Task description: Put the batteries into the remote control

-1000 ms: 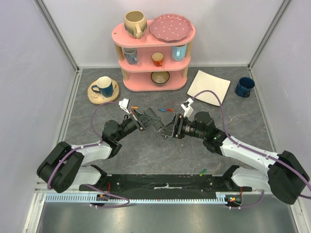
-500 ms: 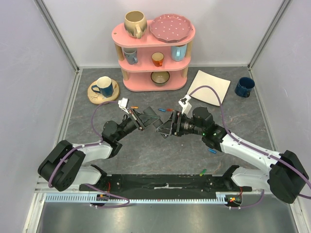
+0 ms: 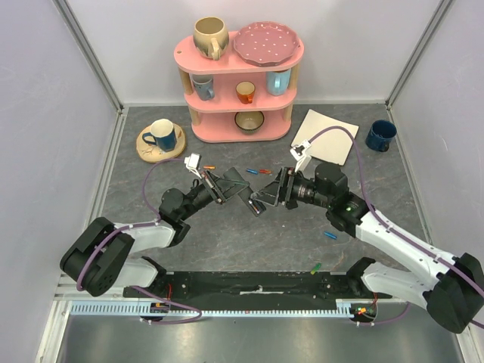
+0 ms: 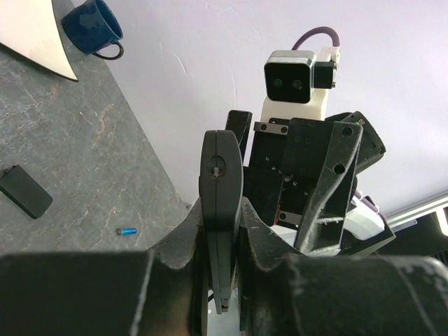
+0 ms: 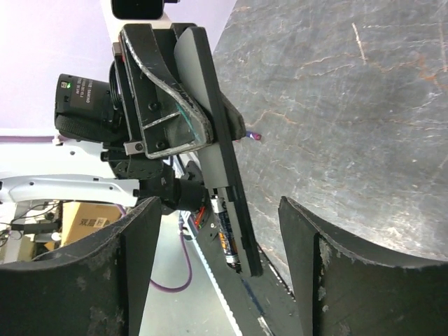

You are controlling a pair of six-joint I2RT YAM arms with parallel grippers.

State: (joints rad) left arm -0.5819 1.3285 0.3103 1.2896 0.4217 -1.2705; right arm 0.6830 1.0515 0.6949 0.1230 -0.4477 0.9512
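A pink shelf (image 3: 240, 91) is seen on a grey, veined table (image 3: 227, 242). On the shelf, a pink plate (image 3: 267, 43) is dotted white. Before the shelf, a blue battery (image 3: 252, 172) and an orange battery (image 3: 265, 171) are shown. The remote (image 5: 225, 178) is black.

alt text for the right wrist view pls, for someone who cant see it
The left gripper holds the black remote control edge-on to the camera, with one battery seated in the open compartment near its lower end. The right gripper, jaws open, frames the remote from the foreground, with the grey table behind.
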